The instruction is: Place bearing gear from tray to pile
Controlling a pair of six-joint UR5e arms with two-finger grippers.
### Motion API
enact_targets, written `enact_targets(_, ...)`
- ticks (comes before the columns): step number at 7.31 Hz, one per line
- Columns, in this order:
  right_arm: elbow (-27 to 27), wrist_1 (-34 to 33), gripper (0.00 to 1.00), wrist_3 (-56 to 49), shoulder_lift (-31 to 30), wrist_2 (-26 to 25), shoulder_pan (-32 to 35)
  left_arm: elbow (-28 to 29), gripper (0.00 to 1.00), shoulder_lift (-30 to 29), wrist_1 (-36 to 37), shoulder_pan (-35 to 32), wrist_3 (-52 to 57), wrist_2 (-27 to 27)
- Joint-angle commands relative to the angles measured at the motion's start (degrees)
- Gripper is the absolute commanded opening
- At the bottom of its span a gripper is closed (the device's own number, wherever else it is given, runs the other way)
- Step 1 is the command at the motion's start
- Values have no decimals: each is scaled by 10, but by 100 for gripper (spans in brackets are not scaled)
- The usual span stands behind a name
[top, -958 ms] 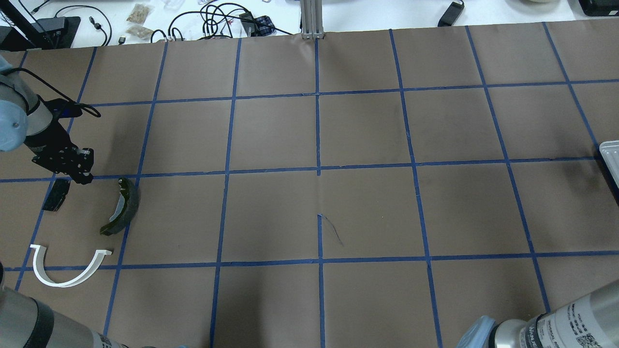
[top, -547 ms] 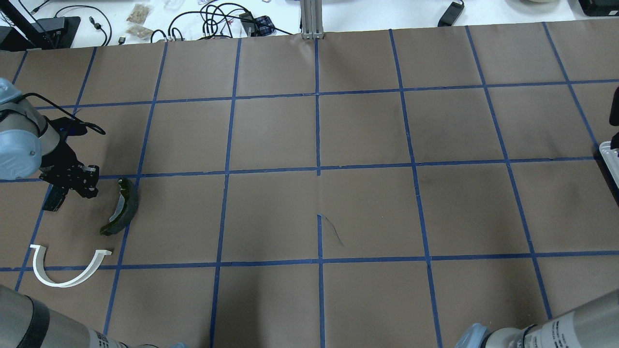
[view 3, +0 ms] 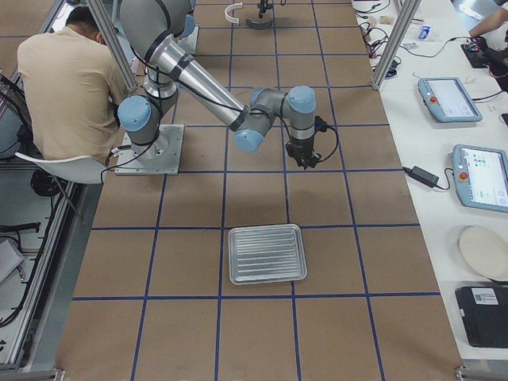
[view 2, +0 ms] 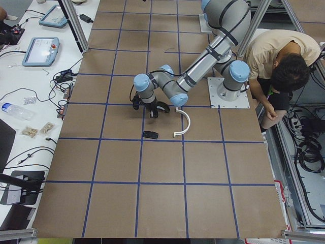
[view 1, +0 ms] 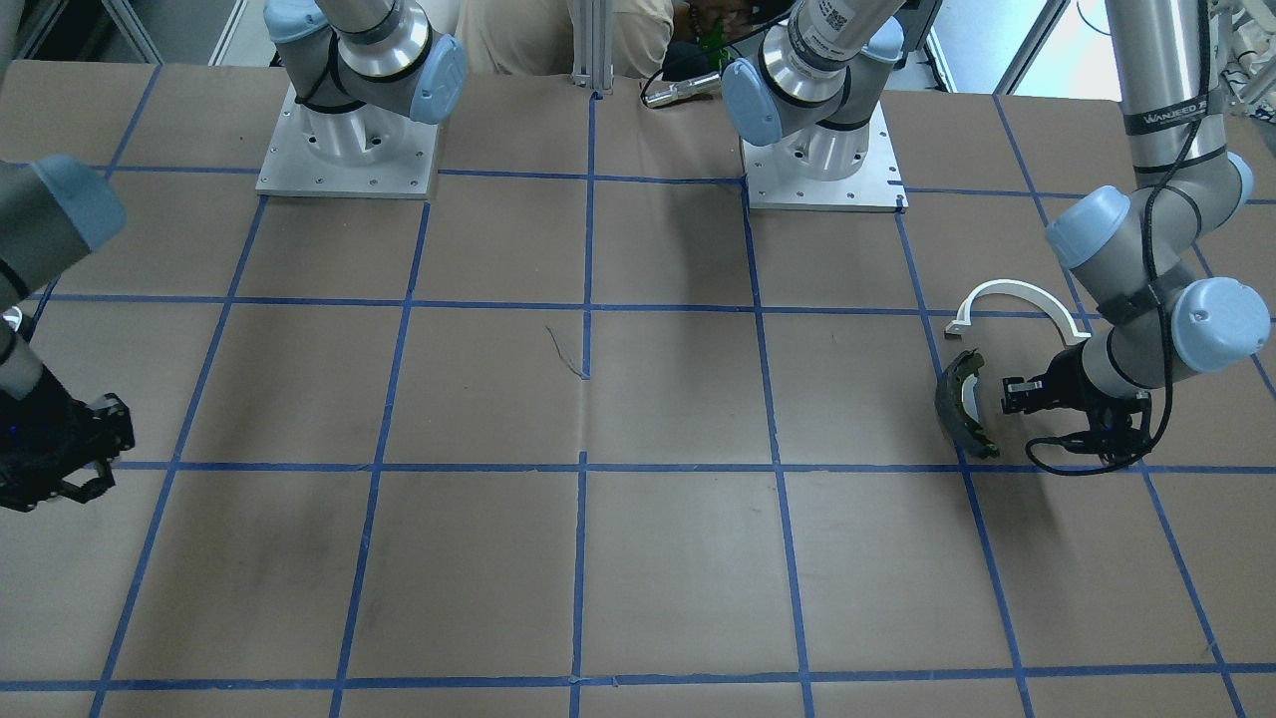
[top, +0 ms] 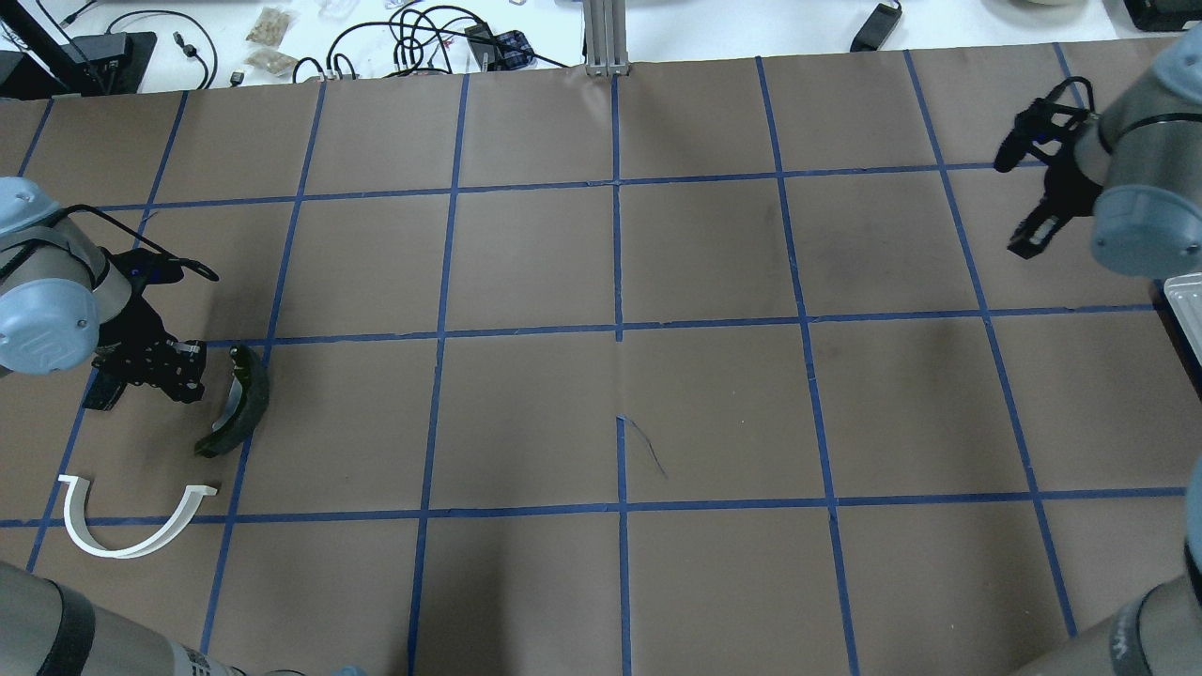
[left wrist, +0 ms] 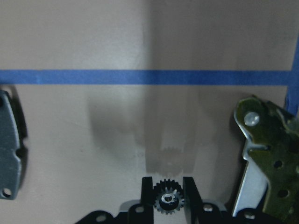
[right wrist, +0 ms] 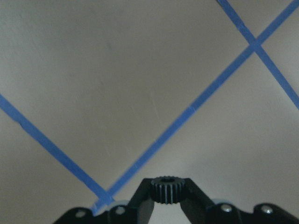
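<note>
left gripper (top: pixel 186 376) — clamped on bearing gear (left wrist: pixel 168 201), mid-left, just beside brake shoe (top: pixel 237 402) | right gripper (top: pixel 1025 239) — grasping second gear (right wrist: pixel 167 189), upper right | tray (top: pixel 1186 299) at right edge

Blk gear (left wrist: pixel 167 201) in L hand (left wrist: pixel 168 183) amid pile (top: pixel 246 394); tray (view 3: pixel 267 254) apart.

Left tool (top: pixel 188 387) near the table's (top: pixel 714 404) nine o'clock edge, dark brake shoe (top: pixel 242 402) just at its three, white half-ring bracket (top: pixel 120 553) at six.

Robotics lab, teach pendants (view 3: pixel 449 98), cables (top: pixel 413 33), taped table (top: pixel 526 263)
</note>
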Motion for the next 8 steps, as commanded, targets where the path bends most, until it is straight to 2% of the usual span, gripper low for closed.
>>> enact_targets(1, -2, 8, 0, 228, 0, -5, 138, -3, 45, 2, 0, 10, 0, 0)
enact_targets(2, -3, 30, 0, 365, 2, 3, 199, -3, 72, 2, 0, 11, 0, 1)
enact_targets(3, -6, 38, 0, 486, 9, 5, 262, -2, 87, 3, 0, 11, 0, 0)
enact_targets(5, -19, 38, 0, 674, 28, 5, 382, 12, 94, 16, -10, 7, 0, 3)
enact_targets(6, -20, 32, 0, 754, 39, 5, 433, 49, 97, 16, -55, 3, -9, 1)
enact_targets(7, -23, 29, 0, 828, 55, 5, 476, 118, 100, 10, -129, 3, -10, 3)
enact_targets(8, -32, 14, 8, 871, 64, 5, 511, 179, 100, 9, -204, 0, -23, -5)
